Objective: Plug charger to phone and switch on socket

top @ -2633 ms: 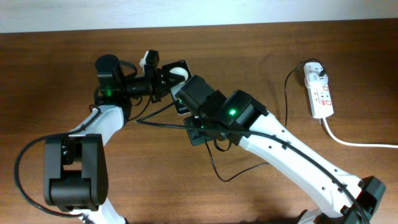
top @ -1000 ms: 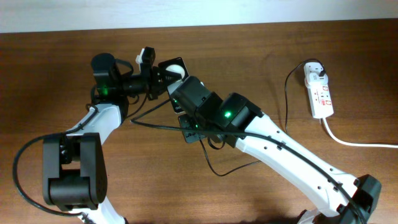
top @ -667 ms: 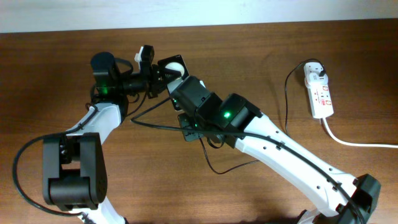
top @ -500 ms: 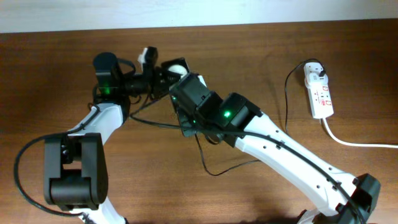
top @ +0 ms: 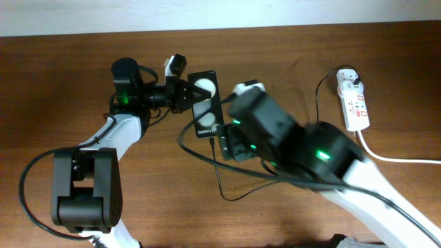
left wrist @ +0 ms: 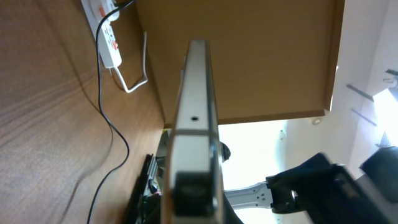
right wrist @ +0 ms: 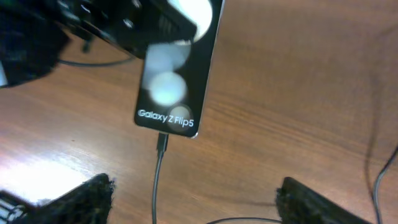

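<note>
- The right gripper [right wrist: 196, 186] stood wide open. Its two fingers [right wrist: 93, 193] were spread to either side at the bottom of my wrist view and gripped nothing, and the charger [right wrist: 155, 180] ran between them untouched.
- The left gripper [top: 185, 91] was clamped shut on the phone [top: 207, 103], holding it by its upper end with the glossy face up.
- In the right wrist view the charger's connector sat in the phone's lower edge, just below the white lettering.
- From there the thin black cable looped over the table [top: 69, 55] and ran on to the socket [top: 353, 100].
- The socket lay at the right side, well apart from the phone, with a white plug in its top end.
- I could not tell how its red switches stood.
</note>
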`<action>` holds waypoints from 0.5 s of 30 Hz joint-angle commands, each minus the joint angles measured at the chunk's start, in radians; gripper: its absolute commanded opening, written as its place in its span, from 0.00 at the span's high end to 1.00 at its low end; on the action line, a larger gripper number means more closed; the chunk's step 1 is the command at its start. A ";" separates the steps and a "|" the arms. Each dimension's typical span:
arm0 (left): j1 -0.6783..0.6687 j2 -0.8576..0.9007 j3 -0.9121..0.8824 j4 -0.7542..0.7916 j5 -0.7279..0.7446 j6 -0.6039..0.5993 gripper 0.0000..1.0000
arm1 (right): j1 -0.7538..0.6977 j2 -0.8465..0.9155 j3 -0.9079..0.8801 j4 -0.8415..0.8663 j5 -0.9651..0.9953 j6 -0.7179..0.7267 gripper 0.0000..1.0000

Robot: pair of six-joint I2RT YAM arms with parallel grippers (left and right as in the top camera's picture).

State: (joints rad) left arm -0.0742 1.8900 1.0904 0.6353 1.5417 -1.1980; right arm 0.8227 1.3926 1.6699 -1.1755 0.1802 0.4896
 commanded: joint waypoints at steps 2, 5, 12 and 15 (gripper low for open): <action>-0.044 -0.007 0.000 0.003 0.008 0.053 1.00 | -0.005 -0.137 0.018 -0.023 0.119 -0.002 0.01; -0.102 -0.007 0.000 0.003 -0.024 0.145 1.00 | -0.005 -0.199 0.018 -0.080 0.192 -0.002 0.01; -0.205 -0.007 0.000 -0.011 -0.153 0.299 1.00 | -0.005 -0.218 0.018 -0.157 0.202 -0.002 0.01; -0.229 -0.007 0.000 -0.064 -0.253 0.307 1.00 | -0.005 -0.221 0.018 -0.157 0.198 0.003 0.01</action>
State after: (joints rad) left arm -0.2848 1.8900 1.0904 0.5903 1.3960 -0.9501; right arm 0.8227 1.1793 1.6718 -1.3315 0.3595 0.4904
